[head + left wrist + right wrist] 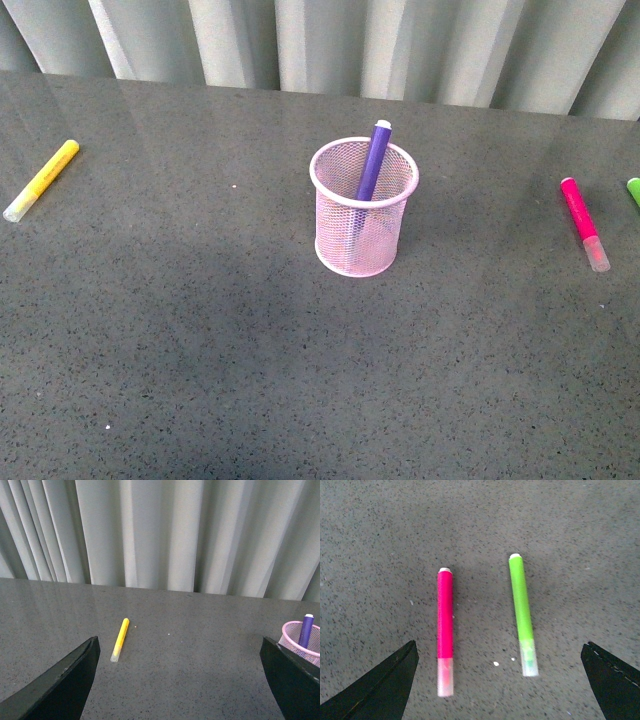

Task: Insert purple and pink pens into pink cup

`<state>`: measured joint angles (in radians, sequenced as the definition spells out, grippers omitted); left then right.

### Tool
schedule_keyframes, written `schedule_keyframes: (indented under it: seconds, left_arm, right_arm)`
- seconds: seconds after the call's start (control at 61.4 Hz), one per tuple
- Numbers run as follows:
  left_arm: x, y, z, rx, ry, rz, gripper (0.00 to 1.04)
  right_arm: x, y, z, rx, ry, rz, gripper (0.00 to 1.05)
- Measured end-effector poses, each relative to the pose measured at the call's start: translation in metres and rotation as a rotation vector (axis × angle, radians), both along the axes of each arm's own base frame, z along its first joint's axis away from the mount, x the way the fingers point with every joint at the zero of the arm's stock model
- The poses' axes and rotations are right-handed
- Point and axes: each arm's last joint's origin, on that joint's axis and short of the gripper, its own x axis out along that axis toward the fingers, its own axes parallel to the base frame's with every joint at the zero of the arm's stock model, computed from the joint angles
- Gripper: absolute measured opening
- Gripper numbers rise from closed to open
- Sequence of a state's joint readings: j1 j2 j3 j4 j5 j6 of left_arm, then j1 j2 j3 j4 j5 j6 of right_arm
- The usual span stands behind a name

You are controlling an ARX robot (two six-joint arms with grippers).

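The pink mesh cup stands upright mid-table. The purple pen stands tilted inside it, its end sticking above the rim; cup and pen also show in the left wrist view. The pink pen lies flat on the table at the right, light cap toward the front. My right gripper is open above the table, with the pink pen lying beyond and below its fingers. My left gripper is open and empty above bare table. Neither arm shows in the front view.
A green marker lies parallel beside the pink pen, also at the front view's right edge. A yellow marker lies at the far left, also in the left wrist view. Grey curtains hang behind the dark speckled table.
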<state>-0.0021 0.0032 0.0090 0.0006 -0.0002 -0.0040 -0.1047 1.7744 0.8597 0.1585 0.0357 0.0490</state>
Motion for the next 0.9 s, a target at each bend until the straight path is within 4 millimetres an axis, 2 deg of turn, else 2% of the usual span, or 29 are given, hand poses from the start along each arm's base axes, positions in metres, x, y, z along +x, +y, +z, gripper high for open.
schedule_keyframes:
  seconds: [0.147, 0.375, 0.896]
  left_arm:
    - [0.000, 0.000, 0.000, 0.000, 0.000, 0.000, 0.98]
    - [0.000, 0.000, 0.000, 0.000, 0.000, 0.000, 0.98]
    - [0.000, 0.000, 0.000, 0.000, 0.000, 0.000, 0.98]
  right_arm:
    - [0.030, 0.010, -0.012, 0.040, 0.021, -0.007, 0.98]
    - [0.056, 0.016, -0.022, 0.041, 0.041, -0.009, 0.98]
    - [0.084, 0.031, -0.060, 0.025, 0.104, 0.016, 0.98]
